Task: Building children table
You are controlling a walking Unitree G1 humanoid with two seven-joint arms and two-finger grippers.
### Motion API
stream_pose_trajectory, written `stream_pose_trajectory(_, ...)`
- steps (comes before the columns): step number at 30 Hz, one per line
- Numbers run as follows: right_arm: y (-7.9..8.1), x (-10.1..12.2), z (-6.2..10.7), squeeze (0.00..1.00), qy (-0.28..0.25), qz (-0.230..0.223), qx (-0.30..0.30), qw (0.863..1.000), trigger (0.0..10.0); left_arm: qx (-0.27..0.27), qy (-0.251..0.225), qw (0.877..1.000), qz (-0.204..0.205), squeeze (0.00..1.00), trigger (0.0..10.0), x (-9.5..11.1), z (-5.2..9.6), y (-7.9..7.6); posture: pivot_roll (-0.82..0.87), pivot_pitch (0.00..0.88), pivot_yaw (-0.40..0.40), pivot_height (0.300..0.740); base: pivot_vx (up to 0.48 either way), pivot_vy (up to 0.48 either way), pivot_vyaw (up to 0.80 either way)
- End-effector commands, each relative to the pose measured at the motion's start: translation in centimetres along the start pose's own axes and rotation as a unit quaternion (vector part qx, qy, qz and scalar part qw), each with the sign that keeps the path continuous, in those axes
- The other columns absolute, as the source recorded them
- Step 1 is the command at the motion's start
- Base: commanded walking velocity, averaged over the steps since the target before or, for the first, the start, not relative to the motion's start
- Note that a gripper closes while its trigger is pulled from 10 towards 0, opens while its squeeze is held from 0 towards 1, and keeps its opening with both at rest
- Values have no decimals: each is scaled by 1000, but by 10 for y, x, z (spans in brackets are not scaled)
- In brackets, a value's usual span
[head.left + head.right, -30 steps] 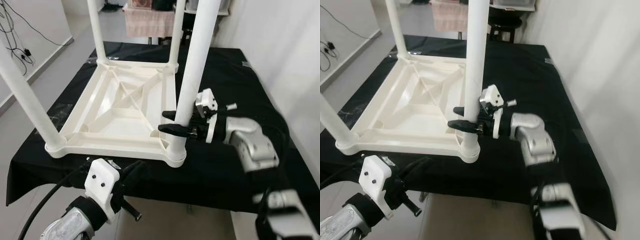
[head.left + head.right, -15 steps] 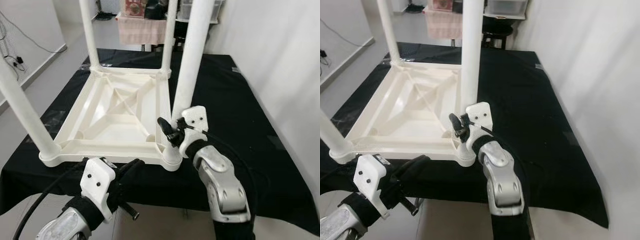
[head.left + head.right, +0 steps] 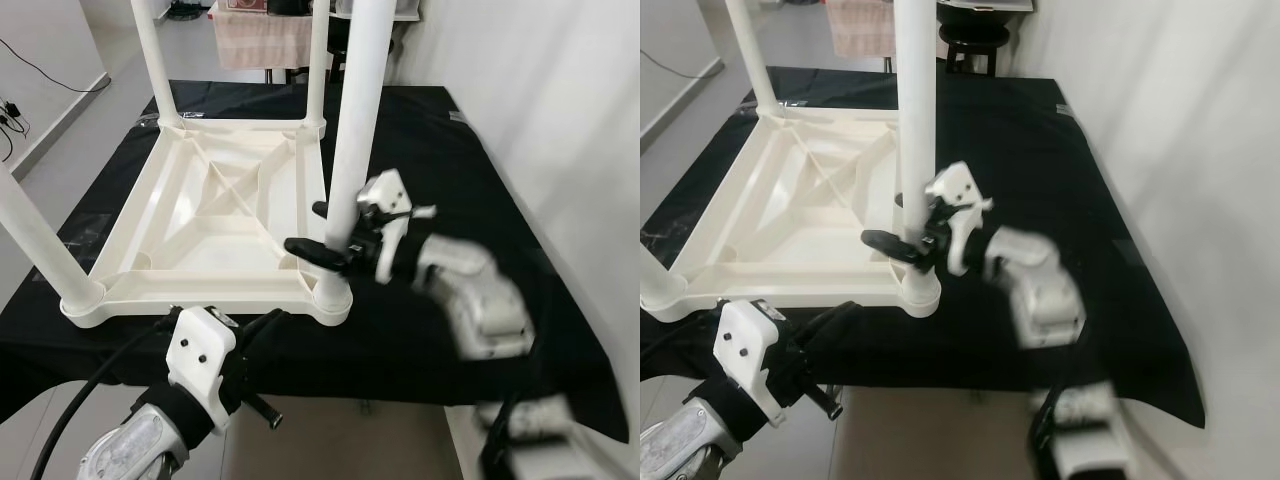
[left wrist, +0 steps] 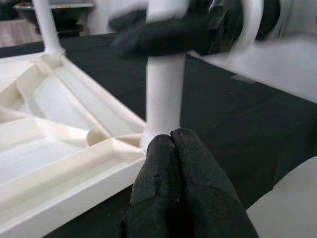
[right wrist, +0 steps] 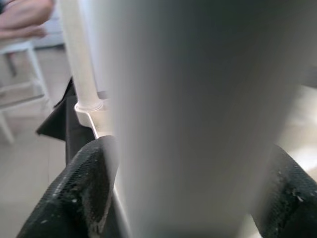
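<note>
Landmark: upturned white children table top, ribbed underside up, lying on the black cloth of the work surface.
Legs: four white tube legs stand upright in the corner sockets; the near right leg is the one between the right gripper's fingers, its socket at the top's near right corner.
Right gripper: fingers set either side of the near right leg, just above the socket; the right wrist view shows gaps between the pads and the tube, so open around it. Arm is motion-blurred.
Left gripper: fingers pressed together, holding nothing, low at the top's near edge, just short of the same socket.
Handling (judged): moulded plastic, light and stiff; hollow legs should not crush under a firm pinch. Glossy round tube looks slippery, so it may turn or slide within the pads.
Grip point (judged): low on the leg, near the socket, keeps leverage small; a hold high up would rock the light top on the cloth.
Risk (judged): sideways push may tip or skid the whole top; the left gripper could brace the near rim.
Seating: depth of leg in socket cannot be told.
</note>
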State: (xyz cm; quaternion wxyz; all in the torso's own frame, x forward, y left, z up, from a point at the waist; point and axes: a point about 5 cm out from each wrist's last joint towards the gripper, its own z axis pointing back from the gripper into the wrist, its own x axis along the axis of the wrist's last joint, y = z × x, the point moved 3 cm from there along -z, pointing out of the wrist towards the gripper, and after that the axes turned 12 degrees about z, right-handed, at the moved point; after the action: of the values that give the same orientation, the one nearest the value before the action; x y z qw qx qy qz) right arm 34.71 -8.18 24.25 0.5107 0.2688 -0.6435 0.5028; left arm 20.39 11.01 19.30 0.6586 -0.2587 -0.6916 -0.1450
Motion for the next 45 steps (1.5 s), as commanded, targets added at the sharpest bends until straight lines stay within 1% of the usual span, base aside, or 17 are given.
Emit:
stream_pose_trajectory(1,7,-2,-4,0,-16,-8,34,999,10000,0,3,1000,3,0,10000,-2,0,0,13,105,-77,740,0,0,0)
stream_pose_trajectory(4,-3,-5,-7,0,-36,-41,55,997,10000,2,4,1000,3,0,10000,-3,0,-1,25,106,-79,740,0,0,0)
stream_pose_trajectory(9,-3,-9,-9,0,-37,-48,61,996,10000,2,4,1000,3,0,10000,-3,1,-1,31,110,-76,740,0,0,0)
stream_pose_trajectory(10,-3,-13,-10,0,-36,-57,66,996,9294,3,5,1000,4,0,10000,-2,2,-2,35,115,-77,740,0,0,0)
stream_pose_trajectory(11,-5,-17,-11,0,-37,-68,61,995,0,3,5,1000,4,0,10000,-2,3,-2,36,119,-76,740,0,0,0)
stream_pose_trajectory(22,-9,-29,-10,0,-43,-85,67,993,0,4,7,1000,5,0,10000,-1,5,-3,38,131,-73,740,0,0,0)
stream_pose_trajectory(25,-16,-37,-10,0,-26,-88,11,996,0,4,9,1000,6,0,10000,-2,6,-3,39,136,-70,740,0,0,0)
stream_pose_trajectory(28,-16,-38,-9,0,-24,-88,5,996,0,5,9,1000,6,0,10000,-2,7,-3,39,136,-70,740,0,0,0)
stream_pose_trajectory(29,-17,-41,-10,0,-13,-87,-21,996,0,5,9,1000,6,0,10000,-1,7,-3,38,141,-75,740,0,0,0)
stream_pose_trajectory(30,-27,-50,-12,0,22,-66,-164,984,0,5,8,1000,5,0,10000,0,7,-2,35,151,-83,740,0,0,0)
stream_pose_trajectory(31,-27,-50,-12,0,22,-66,-164,984,0,5,8,1000,5,0,10000,0,7,-2,35,151,-83,740,0,0,0)
stream_pose_trajectory(32,-34,-54,-8,0,44,-51,-272,960,0,6,7,1000,4,0,10000,1,7,-2,33,153,-82,740,0,0,0)
stream_pose_trajectory(33,-34,-54,-8,0,44,-51,-272,960,0,6,7,1000,4,0,10000,1,7,-2,33,153,-82,740,0,0,0)
stream_pose_trajectory(34,-18,-64,-3,0,73,-56,-391,916,0,6,7,1000,3,0,10000,1,7,0,28,156,-68,740,0,0,0)
stream_pose_trajectory(38,-1,-63,-13,0,75,-27,-370,925,0,6,7,1000,2,0,10000,2,6,1,28,156,-68,740,0,0,0)
stream_pose_trajectory(42,-8,-75,-14,0,89,-64,-374,921,0,3,8,1000,4,0,10000,0,6,1,34,141,-62,740,0,0,0)
stream_pose_trajectory(45,-6,-74,-17,0,89,-61,-362,926,0,5,8,1000,3,0,10000,1,5,2,43,140,-62,740,0,0,0)
